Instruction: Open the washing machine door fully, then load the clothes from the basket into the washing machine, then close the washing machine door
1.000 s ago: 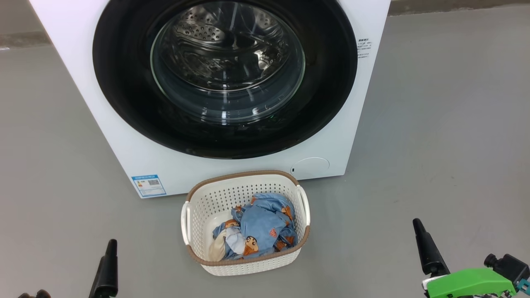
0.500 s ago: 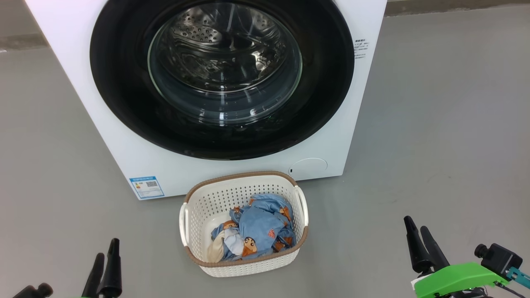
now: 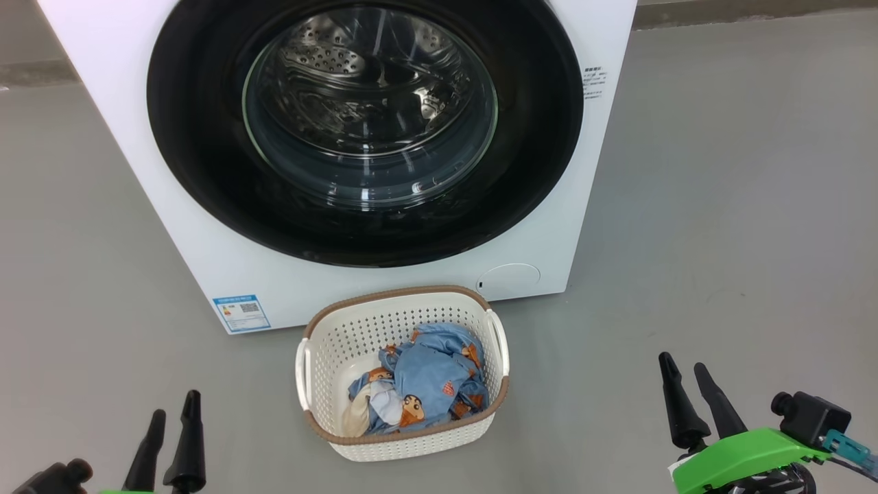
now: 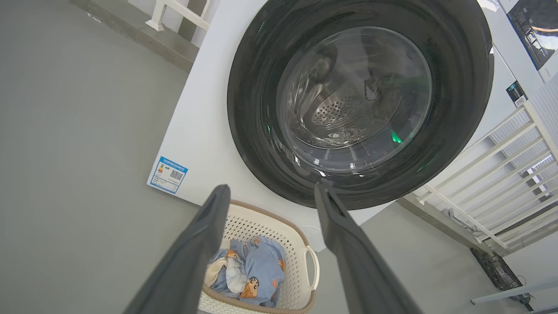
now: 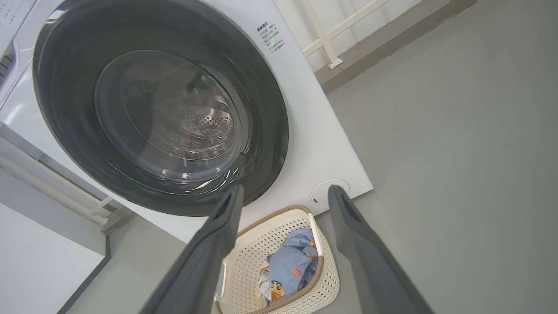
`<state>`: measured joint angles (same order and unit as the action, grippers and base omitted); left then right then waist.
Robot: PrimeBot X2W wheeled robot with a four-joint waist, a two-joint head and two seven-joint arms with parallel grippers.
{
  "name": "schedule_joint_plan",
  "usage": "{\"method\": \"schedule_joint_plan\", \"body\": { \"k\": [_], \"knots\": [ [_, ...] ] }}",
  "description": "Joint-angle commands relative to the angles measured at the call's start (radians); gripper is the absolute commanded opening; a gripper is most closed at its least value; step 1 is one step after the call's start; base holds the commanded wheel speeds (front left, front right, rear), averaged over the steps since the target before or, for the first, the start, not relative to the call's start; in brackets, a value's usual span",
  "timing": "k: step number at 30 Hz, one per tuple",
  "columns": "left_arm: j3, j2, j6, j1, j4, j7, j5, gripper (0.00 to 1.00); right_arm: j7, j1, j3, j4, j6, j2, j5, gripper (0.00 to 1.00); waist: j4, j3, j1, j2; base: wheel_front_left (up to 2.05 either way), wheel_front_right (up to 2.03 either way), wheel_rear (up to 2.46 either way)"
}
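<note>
We judge nothing done yet: the washing machine door (image 3: 367, 110) looks shut, the clothes (image 3: 418, 381) lie in the basket (image 3: 357, 336) on the floor (image 3: 720, 206) before it, and our left gripper (image 3: 175, 405) and right gripper (image 3: 682, 362) are both spread wide, empty.

Left pincer (image 4: 272, 187) has both fingers spread wide, nothing between them. Just past the tips is the washing machine door (image 4: 357, 100), sitting shut. The basket (image 4: 301, 244) with the clothes (image 4: 257, 274) shows lower down, between the two fingers.
</note>
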<state>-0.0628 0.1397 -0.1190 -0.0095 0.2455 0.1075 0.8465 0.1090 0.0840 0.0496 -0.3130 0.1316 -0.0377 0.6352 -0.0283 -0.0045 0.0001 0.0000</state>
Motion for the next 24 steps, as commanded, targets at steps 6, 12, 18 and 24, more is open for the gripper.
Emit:
{"method": "schedule_joint_plan", "body": {
  "k": [6,12,18,24],
  "knots": [
    [0.015,0.04,-0.008,-0.033,-0.036,0.03,-0.085,1.0,0.03,0.057,-0.026,0.027,-0.001,-0.008,-0.098,1.0,0.001,0.003,-0.0001,0.0,0.0,0.0,0.0],
    [0.012,0.051,-0.008,-0.032,-0.045,0.048,-0.146,1.0,0.047,0.061,-0.024,0.032,-0.001,-0.008,-0.17,1.0,0.002,0.005,-0.0001,0.0,0.0,0.0,0.0],
    [0.013,0.055,-0.009,-0.027,-0.056,0.062,-0.205,1.0,0.062,0.064,-0.025,0.035,-0.001,-0.009,-0.235,1.0,0.001,0.004,-0.0001,0.0,0.0,0.0,0.0],
    [0.01,0.063,-0.009,-0.024,-0.062,0.08,-0.274,1.0,0.079,0.067,-0.022,0.044,-0.001,-0.01,-0.306,1.0,-0.001,0.003,-0.0001,0.0,0.0,0.0,0.0]
  ]
}}
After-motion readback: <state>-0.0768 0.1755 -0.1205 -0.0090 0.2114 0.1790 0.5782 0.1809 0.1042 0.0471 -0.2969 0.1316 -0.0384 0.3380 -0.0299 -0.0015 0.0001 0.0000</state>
